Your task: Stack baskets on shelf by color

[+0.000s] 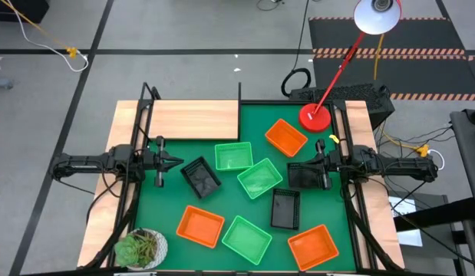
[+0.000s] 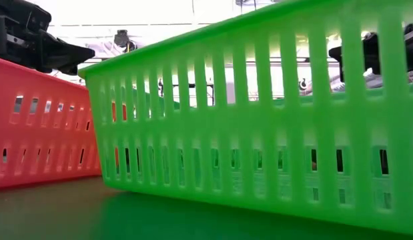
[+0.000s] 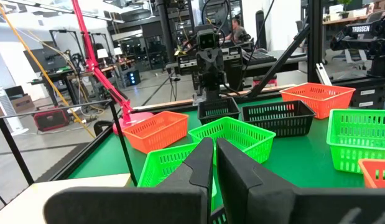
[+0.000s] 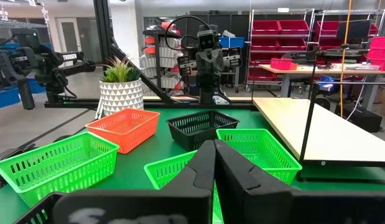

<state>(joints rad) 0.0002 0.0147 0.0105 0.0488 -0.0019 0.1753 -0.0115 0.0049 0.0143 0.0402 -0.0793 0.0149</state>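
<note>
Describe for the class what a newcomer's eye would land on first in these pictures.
Bright baskets lie scattered over the green mat: three green baskets near the middle and front, red-orange baskets at the back and along the front edge, black baskets between them. The bare wooden shelf sits at the back left, and a red lamp leans over the back right. The left gripper and right gripper face each other across the mat, both shut.

The high view looks straight down on the whole green mat (image 1: 245, 207). The low view sits at mat level, very near a green basket (image 2: 259, 127). Both wrist views face each other across the baskets
</note>
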